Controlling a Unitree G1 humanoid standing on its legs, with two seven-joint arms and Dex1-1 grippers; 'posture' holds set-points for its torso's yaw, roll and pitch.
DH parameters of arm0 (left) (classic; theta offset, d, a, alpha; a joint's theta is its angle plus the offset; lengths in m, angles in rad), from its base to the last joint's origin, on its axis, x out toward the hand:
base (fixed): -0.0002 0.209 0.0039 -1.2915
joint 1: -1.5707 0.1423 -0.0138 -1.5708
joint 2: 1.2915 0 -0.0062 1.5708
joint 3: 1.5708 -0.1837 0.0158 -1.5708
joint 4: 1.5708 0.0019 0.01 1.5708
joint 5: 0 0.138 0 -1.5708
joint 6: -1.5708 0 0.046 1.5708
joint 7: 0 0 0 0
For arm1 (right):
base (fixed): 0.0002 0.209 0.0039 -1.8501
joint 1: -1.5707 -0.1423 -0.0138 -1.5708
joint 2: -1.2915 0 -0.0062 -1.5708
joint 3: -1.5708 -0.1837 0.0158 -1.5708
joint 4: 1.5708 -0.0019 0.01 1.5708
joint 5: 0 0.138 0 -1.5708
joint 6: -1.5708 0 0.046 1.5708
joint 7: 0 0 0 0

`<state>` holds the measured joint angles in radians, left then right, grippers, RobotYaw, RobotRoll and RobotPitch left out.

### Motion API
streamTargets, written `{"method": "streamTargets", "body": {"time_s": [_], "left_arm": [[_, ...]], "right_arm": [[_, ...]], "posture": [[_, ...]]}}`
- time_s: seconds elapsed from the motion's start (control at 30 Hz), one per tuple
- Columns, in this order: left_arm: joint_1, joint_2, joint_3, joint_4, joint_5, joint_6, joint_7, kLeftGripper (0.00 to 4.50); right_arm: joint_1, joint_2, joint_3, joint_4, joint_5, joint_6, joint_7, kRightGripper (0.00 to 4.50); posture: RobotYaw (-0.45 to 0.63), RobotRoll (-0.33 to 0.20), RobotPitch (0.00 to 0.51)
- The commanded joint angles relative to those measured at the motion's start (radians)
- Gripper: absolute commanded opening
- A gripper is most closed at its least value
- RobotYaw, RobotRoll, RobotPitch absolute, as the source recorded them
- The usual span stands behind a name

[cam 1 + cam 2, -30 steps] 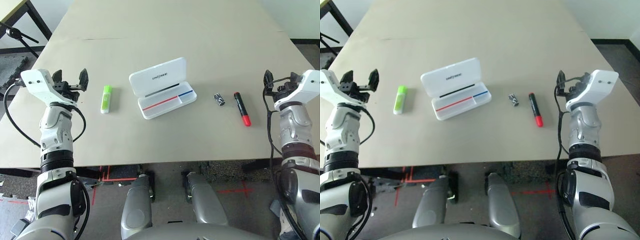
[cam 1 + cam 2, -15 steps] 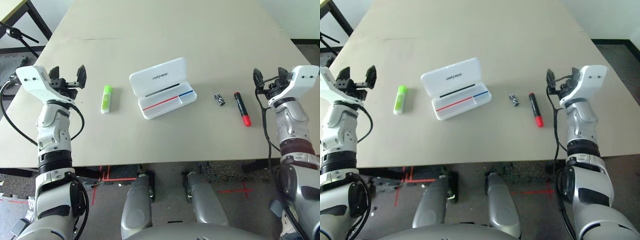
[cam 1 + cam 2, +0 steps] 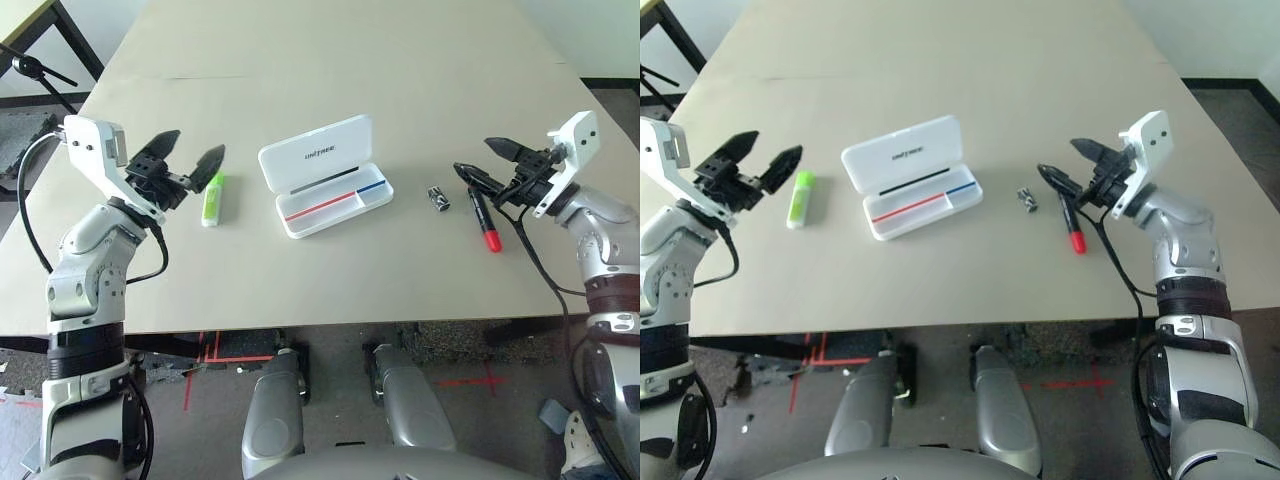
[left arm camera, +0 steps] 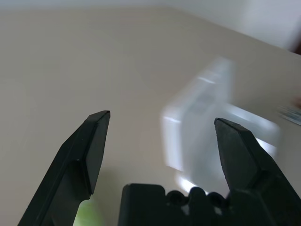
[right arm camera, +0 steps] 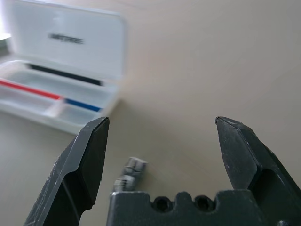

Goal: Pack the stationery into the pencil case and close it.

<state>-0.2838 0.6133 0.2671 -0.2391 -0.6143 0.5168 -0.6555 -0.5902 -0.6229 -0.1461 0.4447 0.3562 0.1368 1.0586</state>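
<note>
The case lies open near the middle of the desk, lid tipped back toward the far edge and tray facing the robot, so its compartments can be reached from above by either arm. The lid bears the dark word "UNITREE"; inside the tray run a red stripe and a shorter blue one, with a dark strip behind them. No other writing can be made out.

The stationery is spread to both sides, which seems to split the work between the arms. The highlighter lies toward the left edge, beside the case and apart from it. The left gripper hovers well above its far end, fingers spread wide and empty, apparently lined up for a grasp. Toward the right edge lie the small piece and, just beside it, the marker, red cap pointing toward the robot. The right gripper hangs above the marker's far end, fingers likewise wide apart and holding nothing.

Nothing is packed yet; the tray is empty and the lid remains to be shut.
</note>
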Motion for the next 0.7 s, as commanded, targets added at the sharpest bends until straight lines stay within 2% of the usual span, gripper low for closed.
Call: {"method": "streamTargets", "body": {"time_s": [0.03,0.17,0.33,0.57,0.7], "left_arm": [[0.036,0.019,-0.032,-0.113,-0.088,0.114,-0.028,4.48],[0.033,0.023,-0.092,-0.190,-0.112,0.191,-0.019,4.48],[-0.007,0.026,-0.217,-0.216,-0.051,0.222,-0.013,4.48],[-0.070,0.057,-0.449,-0.134,0.168,0.169,-0.040,4.48],[-0.078,0.048,-0.513,-0.070,0.252,0.115,-0.064,4.48]], "right_arm": [[0.027,-0.014,0.032,-0.051,0.012,0.056,0.052,4.50],[0.038,-0.017,0.049,-0.089,0.012,0.096,0.081,4.50],[0.044,-0.015,0.056,-0.114,0.008,0.115,0.087,4.50],[0.050,-0.011,0.063,-0.136,0.005,0.123,0.082,4.50],[0.058,-0.010,0.062,-0.149,0.005,0.122,0.076,4.50]], "posture": [[-0.06,0.000,0.221],[-0.06,0.000,0.221],[-0.06,0.000,0.221],[-0.08,0.000,0.221],[-0.09,0.000,0.221]]}}
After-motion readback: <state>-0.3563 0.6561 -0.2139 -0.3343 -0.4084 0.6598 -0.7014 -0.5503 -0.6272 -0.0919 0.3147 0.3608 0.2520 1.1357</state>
